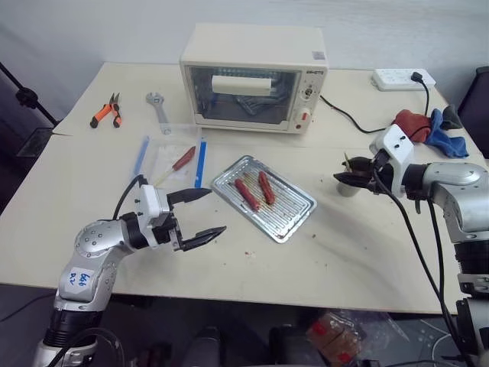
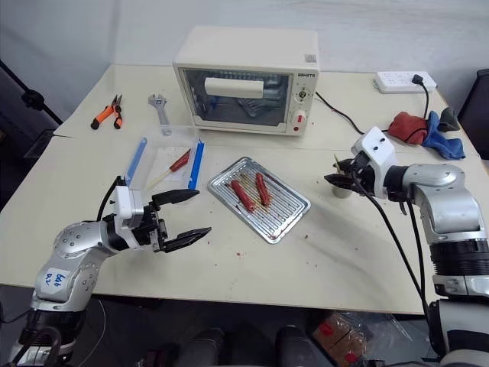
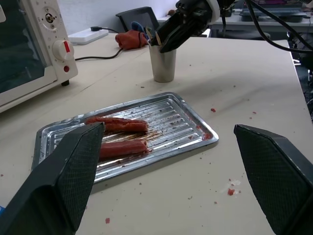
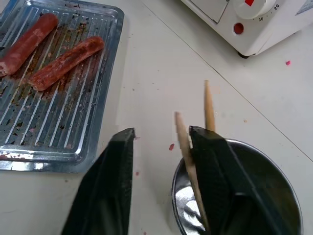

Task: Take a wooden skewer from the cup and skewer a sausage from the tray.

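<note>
The silvery cup [image 4: 274, 196] stands right of the tray [image 1: 294, 222] and holds wooden skewers. My right gripper [image 4: 161, 132] is at the cup's rim, its jaws apart. One skewer [image 4: 183, 142] rises between the fingers, against the finger over the cup. A second skewer [image 4: 209, 105] pokes up behind that finger. Two reddish-brown sausages [image 1: 247, 194] [image 1: 266, 187] lie side by side on the tray's ribbed floor. My left gripper [image 1: 215, 211] hovers open and empty just left of the tray, pointing at it.
A white toaster oven [image 1: 252, 76] stands behind the tray. A clear box with blue clips [image 1: 172, 160] lies left of the tray. Pliers [image 1: 107, 111] and a wrench [image 1: 159, 107] lie at the back left. A power strip [image 1: 403, 78] and cloths [image 1: 416, 124] are at the back right.
</note>
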Tool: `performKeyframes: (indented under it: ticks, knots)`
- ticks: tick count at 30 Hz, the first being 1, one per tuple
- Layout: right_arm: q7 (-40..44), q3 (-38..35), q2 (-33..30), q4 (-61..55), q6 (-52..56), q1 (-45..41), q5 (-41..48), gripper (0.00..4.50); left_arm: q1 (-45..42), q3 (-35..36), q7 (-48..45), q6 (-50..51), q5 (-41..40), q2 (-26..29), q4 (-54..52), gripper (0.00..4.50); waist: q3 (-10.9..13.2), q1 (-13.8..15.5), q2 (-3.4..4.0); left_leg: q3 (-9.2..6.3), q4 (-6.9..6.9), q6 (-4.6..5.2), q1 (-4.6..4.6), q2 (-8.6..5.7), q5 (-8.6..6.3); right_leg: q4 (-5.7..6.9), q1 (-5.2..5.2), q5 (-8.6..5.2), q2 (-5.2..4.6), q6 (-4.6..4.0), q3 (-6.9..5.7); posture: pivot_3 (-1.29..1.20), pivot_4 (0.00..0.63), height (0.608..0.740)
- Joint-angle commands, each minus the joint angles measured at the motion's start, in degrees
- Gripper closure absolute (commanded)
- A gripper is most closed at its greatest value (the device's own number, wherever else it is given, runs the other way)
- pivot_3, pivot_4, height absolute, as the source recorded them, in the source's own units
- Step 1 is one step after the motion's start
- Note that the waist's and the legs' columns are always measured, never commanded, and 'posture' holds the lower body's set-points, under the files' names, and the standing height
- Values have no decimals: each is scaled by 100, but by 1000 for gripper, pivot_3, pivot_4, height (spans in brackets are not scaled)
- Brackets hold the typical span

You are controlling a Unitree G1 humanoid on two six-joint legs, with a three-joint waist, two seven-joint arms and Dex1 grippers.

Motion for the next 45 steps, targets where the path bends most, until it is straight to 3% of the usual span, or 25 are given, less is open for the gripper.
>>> performKeyframes:
  ticks: [1,3,4,14,20,24,28,33,39,45]
  knots:
    - [40,-188,-144,9,-204,-126,1,3755,-1,26,11,-90,2,-5,-93,0,0,0,0,0,0,0,0,0,0,0,0,0,0,0,0,0,150,740]
    - [62,-205,-154,62,-290,-143,0,4360,-33,8,4,-102,11,-19,-58,0,0,-1,0,1,0,0,0,0,0,0,0,0,0,0,0,0,150,740]
    - [62,-224,-159,84,-309,-158,10,4437,-50,-3,-3,-111,17,-27,-40,0,0,-3,0,0,0,0,0,0,0,0,0,0,0,0,0,0,150,740]
    - [420,-621,-426,341,-384,-479,321,4437,-147,-87,-43,-230,65,-131,62,0,0,2,0,2,0,0,0,-1,0,0,-1,0,0,0,0,0,150,740]
    - [1227,-1072,-857,36,25,-518,1084,4437,-186,-109,-57,-294,66,-152,125,0,0,6,0,1,-2,0,0,1,0,-3,1,0,0,0,0,0,150,740]
    - [1273,-1418,-902,-214,532,-808,1672,4437,-249,-140,-63,-292,37,-203,158,0,0,-1,0,3,1,0,0,1,0,-1,0,0,0,0,1,0,150,740]
    - [797,-1888,-479,-438,1412,-1186,2652,4437,-333,-126,-107,-208,-144,-330,153,0,1,0,2,3,0,0,0,4,0,-1,-1,0,2,0,1,0,150,740]
    - [-514,-2351,721,-1164,2619,-966,4088,4437,-541,-237,44,-139,-241,-668,82,0,-2,10,-5,-1,4,-1,0,6,1,1,3,1,1,1,-1,0,150,740]
    - [-2411,-2545,2441,-1797,2768,-615,5270,4437,-1050,-685,984,-1082,554,-1940,382,0,-3,28,-4,-10,38,0,-32,-1,0,47,-18,2,-1,4,-9,0,150,740]
    - [-3239,-2340,2926,-2030,2864,-414,6089,4437,-1418,-843,1672,-1782,1070,-2707,845,0,-2,22,-4,-11,76,5,-71,-4,-3,69,-51,4,0,7,-10,0,150,740]
